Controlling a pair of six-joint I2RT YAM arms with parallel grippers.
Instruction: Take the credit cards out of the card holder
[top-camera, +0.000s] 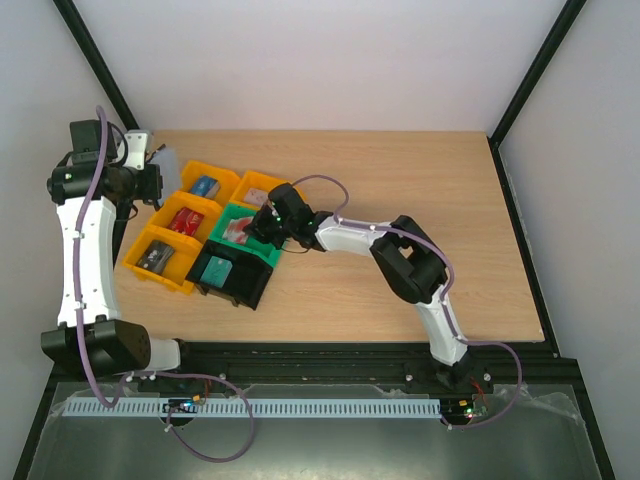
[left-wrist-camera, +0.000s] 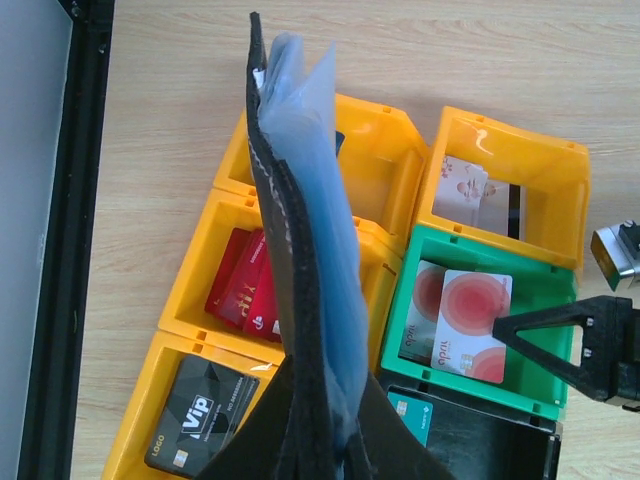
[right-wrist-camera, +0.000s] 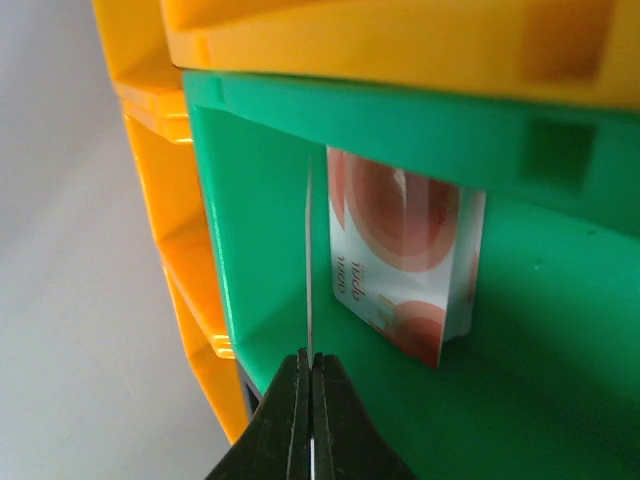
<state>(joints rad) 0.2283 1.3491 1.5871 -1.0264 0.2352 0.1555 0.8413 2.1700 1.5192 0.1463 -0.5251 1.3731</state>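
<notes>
— Firstly, nearest the arm bases: what stands there?

— One black bin (top-camera: 233, 282) on the wooden table (top-camera: 420, 190), with a teal card (left-wrist-camera: 410, 415) lying inside. The green bin (left-wrist-camera: 480, 252) touches its far side.

— Right gripper (right-wrist-camera: 311, 358)?

— It is reaching into the green bin, with its fingers pressed together on a credit card (right-wrist-camera: 309, 260). The wrist view shows that card edge-on as a thin pale line running away from the fingertips. A red-circle card (right-wrist-camera: 400, 260) leans against the bin wall just beyond it, apart from the held one.

— Yellow bins?

— Four, grouped beside the green and black ones. The nearest holds a black VIP card (left-wrist-camera: 200, 410). The next holds several red cards (left-wrist-camera: 245, 290), overlapping. Beyond the green bin, the third holds a pink-and-white card (left-wrist-camera: 475, 190). The fourth is largely hidden behind the holder in the left wrist view. From above it shows a blue card.

— Card holder (left-wrist-camera: 305, 200)?

— Off the table, raised at the far left by the yellow bins. The left gripper (left-wrist-camera: 325, 400) is clamped on its lower end. The holder stands upright, edge-on to that wrist camera, its black cover beside pale blue clear pockets fanned slightly apart. Whether any pocket holds a card cannot be told.
</notes>
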